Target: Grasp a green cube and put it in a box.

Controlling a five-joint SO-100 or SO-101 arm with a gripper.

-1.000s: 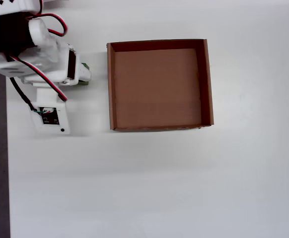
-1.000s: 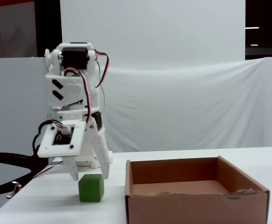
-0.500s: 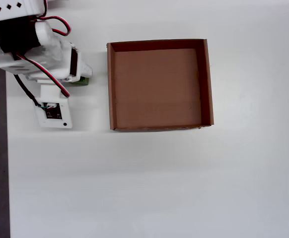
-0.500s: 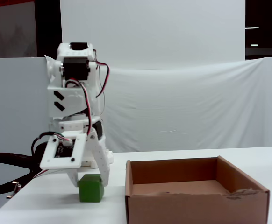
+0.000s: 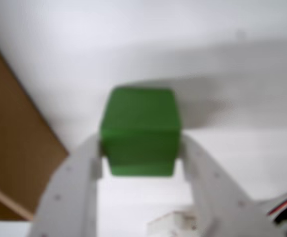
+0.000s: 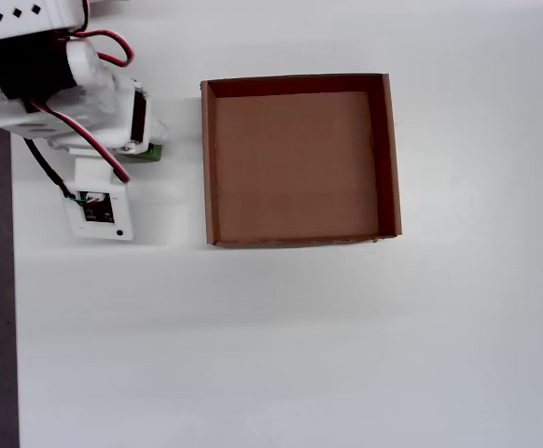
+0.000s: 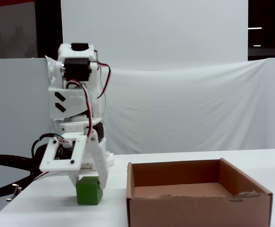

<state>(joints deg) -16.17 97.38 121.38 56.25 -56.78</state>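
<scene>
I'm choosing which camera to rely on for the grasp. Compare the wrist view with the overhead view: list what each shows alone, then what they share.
Wrist view only: the hand with one finger on each side of the green cube, whose top and front faces are in full sight; whether they press it is unclear.

Overhead view only: the whole box with its bare floor, and the arm's body covering nearly all of the cube, leaving a green sliver.

Both: the white table, the cube outside the box, and at least part of the box.

The arm (image 7: 76, 118) is white printed plastic with black servos, red-and-black cables (looping loose), small screws, and a flat camera plate (image 6: 100, 211).
</scene>
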